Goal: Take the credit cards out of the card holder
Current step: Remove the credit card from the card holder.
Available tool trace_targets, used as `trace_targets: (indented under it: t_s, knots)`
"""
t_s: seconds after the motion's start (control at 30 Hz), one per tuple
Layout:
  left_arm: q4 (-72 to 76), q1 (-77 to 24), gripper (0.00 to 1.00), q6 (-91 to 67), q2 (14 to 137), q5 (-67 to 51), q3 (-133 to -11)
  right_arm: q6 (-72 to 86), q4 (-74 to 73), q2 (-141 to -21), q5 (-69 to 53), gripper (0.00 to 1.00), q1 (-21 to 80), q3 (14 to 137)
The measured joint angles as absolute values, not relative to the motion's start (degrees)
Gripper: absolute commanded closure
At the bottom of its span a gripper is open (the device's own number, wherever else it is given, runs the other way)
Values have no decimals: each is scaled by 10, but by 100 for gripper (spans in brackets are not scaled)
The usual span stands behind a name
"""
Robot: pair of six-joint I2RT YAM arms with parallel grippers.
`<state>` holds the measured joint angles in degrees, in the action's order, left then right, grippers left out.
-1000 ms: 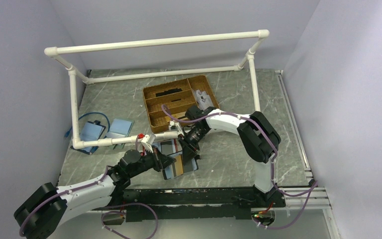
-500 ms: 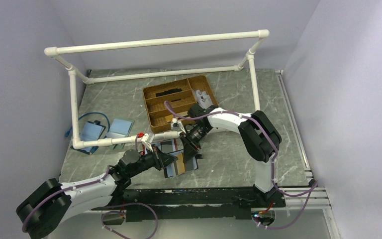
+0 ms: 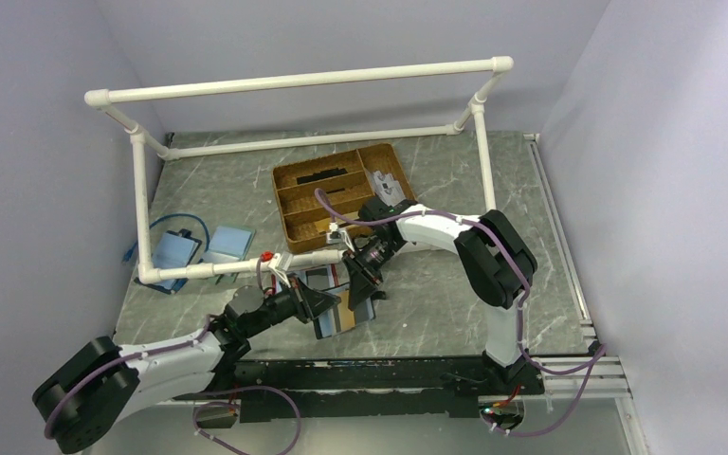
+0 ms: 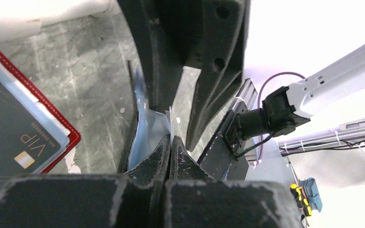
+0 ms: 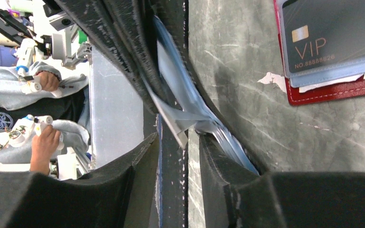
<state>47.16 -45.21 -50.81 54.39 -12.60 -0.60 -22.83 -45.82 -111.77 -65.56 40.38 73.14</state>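
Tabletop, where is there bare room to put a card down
Bare marble lies right of the wooden tray, toward the table's right rail, and behind the tray up to the far white pipe. The near centre is crowded: both pincers meet over the card holder.

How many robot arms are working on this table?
2. The left arm reaches in from the near-left corner; the right arm bends over from its base at the near right. Both meet at the small black-edged folding card holder near the front edge. None seems hidden.
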Motion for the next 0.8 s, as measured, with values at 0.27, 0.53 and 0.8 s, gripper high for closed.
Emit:
trace_targets:
  t_s: [0.27,0.53,0.8]
  knots:
    - [441,-452,100,-508,472,-119,-6,-214,-440,-1117,-667,61,404,731]
    - [449,-452,100,-511,484,-117,-6,-227,-442,-1117,-701,73,404,731]
    - [468,-452,95,-521,510,-117,-6,-245,-451,-1117,-716,100,404,731]
